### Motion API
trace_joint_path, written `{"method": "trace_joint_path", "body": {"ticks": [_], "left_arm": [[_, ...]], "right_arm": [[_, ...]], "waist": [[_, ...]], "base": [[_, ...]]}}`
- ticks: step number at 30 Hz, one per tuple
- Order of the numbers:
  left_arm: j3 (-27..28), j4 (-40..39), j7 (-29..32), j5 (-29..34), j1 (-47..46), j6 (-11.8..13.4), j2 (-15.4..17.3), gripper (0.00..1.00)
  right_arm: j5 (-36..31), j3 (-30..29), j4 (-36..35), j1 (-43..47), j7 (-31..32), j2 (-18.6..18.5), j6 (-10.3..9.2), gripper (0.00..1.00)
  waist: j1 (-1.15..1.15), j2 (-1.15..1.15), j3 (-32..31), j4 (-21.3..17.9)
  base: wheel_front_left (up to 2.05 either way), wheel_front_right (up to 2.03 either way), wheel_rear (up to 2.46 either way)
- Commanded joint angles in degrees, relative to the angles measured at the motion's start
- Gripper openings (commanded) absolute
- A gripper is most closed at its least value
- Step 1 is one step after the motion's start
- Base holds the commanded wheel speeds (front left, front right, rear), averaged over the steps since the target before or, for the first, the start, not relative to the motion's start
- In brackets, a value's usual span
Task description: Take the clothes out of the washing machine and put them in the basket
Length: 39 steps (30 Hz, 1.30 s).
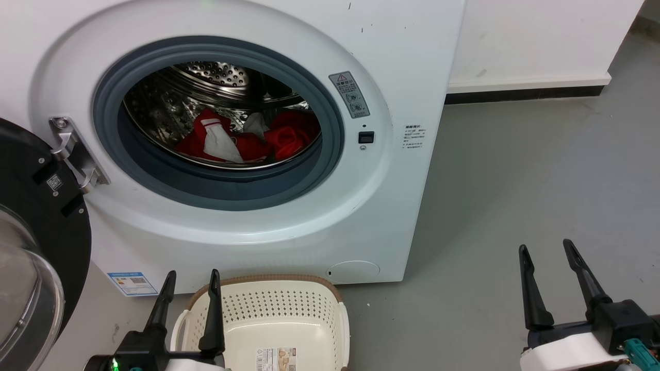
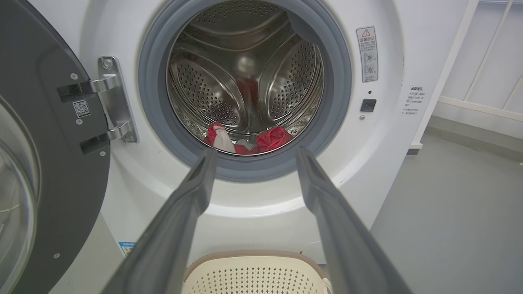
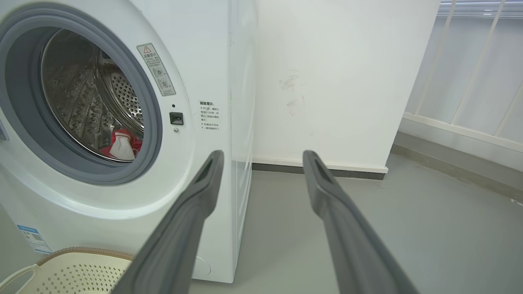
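Facing the washing machine (image 1: pixel 402 62) on grey floor (image 1: pixel 515 180), black-framed glass door (image 1: pixel 31 232) swung open at the left, white wall (image 1: pixel 541 36) to the right. Just before the machine, under the porthole: the basket (image 1: pixel 268 304), cream, perforated, brown-rimmed, directly ahead of the left gripper (image 1: pixel 193 273). Right gripper (image 1: pixel 545 245) over the floor, well apart. Both with fingers spread wide, gripping nothing. At the bottom of the steel drum (image 1: pixel 216 72): the clothes (image 1: pixel 247 139), crumpled bright red, white-striped, with a pale grey-white piece among them.
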Motion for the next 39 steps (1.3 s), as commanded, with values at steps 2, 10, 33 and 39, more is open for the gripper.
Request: {"method": "trace_joint_path", "body": {"ticks": [2,10,33,39], "left_arm": [[0.3,-0.2,-0.2,1.3,-0.2,0.0,-0.2,1.0],[0.0,-0.2,-0.2,1.2,-0.3,0.8,-0.2,1.0],[6.4,15.3,2.1,3.5,-34.7,-4.1,13.3,1.0],[4.0,24.6,14.3,4.2,-54.6,-4.9,20.4,1.0]], "right_arm": [[0.3,0.1,0.1,-0.3,-0.1,0.1,-0.04,1.0],[0.8,0.4,0.2,-0.7,-0.1,0.1,-0.04,1.0],[5.2,1.3,-4.8,-11.0,-0.1,0.1,-0.05,1.0],[6.6,3.0,-5.7,-13.6,-0.1,0.1,-0.04,1.0]], "waist": [[0.0,0.0,0.1,0.0],[0.0,0.0,0.7,-0.6],[0.0,0.0,28.1,-10.0],[0.0,0.0,34.9,-11.9]], "base": [[0.0,0.0,0.0],[0.0,0.0,0.0],[0.0,0.0,0.0],[0.0,0.0,0.0]]}}
